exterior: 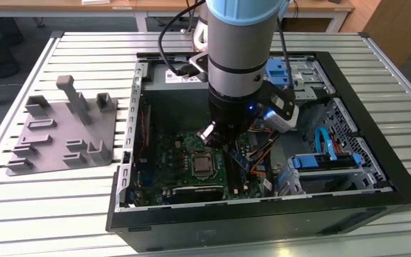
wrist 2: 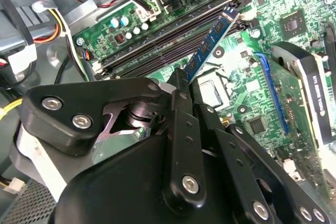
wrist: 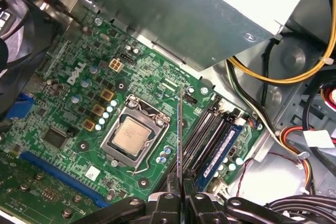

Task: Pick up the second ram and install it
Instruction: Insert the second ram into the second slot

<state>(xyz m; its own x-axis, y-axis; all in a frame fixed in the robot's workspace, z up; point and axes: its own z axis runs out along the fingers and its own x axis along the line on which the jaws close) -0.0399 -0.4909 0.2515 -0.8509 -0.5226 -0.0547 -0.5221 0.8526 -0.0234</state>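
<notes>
Ok so, the slatted metal table point(exterior: 62, 214) runs off the near and side edges of the exterior view. The open PC case point(exterior: 263, 227) sits on it. The arm point(exterior: 241, 53) is cut off at the top and blocks the middle of the case, so a good chunk of the motherboard point(wrist: 63, 103) is hidden behind it there. A grey tray point(exterior: 52, 136) with upright posts sits to the exterior view's left of the case, well apart from the action.

The gripper point(wrist: 181, 195) is down inside the case and clenched on the second ram point(wrist: 180, 129), with its fingers on the two flat faces. Its black linkage covers the near part of both wrist views, so the held stretch of the stick is buried. I can't tell if the bottom edge is touching a slot or just hanging over it.

The stick stands on edge over the memory slots point(wrist: 202, 135), just to the exterior view's right of the CPU point(wrist: 129, 136). Its long axis runs from far left to near right in the exterior view, well off the way the slots run. The first wrist view catches it dead edge-on, as a thin dark line. The second wrist view shows one face of the second ram point(wrist 2: 212, 38): a long, thin blue board with small pale marks. Another blue stick point(wrist: 223, 150) sits in a slot further from the CPU.
</notes>
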